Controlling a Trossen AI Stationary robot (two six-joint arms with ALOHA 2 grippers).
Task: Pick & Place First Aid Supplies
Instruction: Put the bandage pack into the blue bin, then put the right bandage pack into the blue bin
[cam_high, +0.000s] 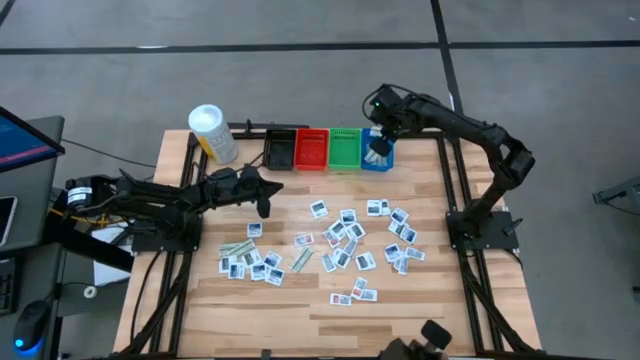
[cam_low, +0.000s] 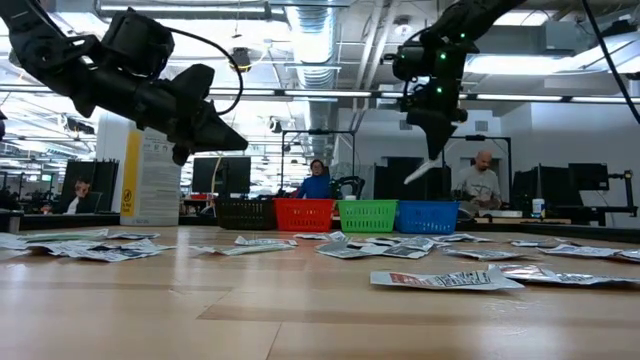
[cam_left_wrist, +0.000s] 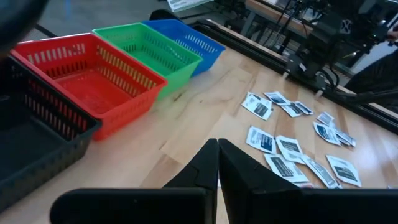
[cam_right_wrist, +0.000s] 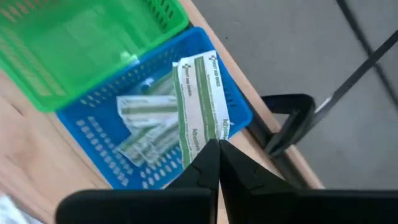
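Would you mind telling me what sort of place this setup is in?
Probably an open-plan robotics lab or workshop: exposed ceiling ducts, people seated at desks behind the table, and monitors around.

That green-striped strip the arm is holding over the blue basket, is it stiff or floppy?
Probably a bit of both: the green-striped strip, pinched at one end by the right gripper, stands out almost flat over the blue basket. It looks thin and light, so it would likely flutter down and slide easily.

wooden table (cam_high: 420, 310): scattered first aid packets (cam_high: 345, 240), four bins (cam_high: 328, 148) along far edge, white canister (cam_high: 212, 133).
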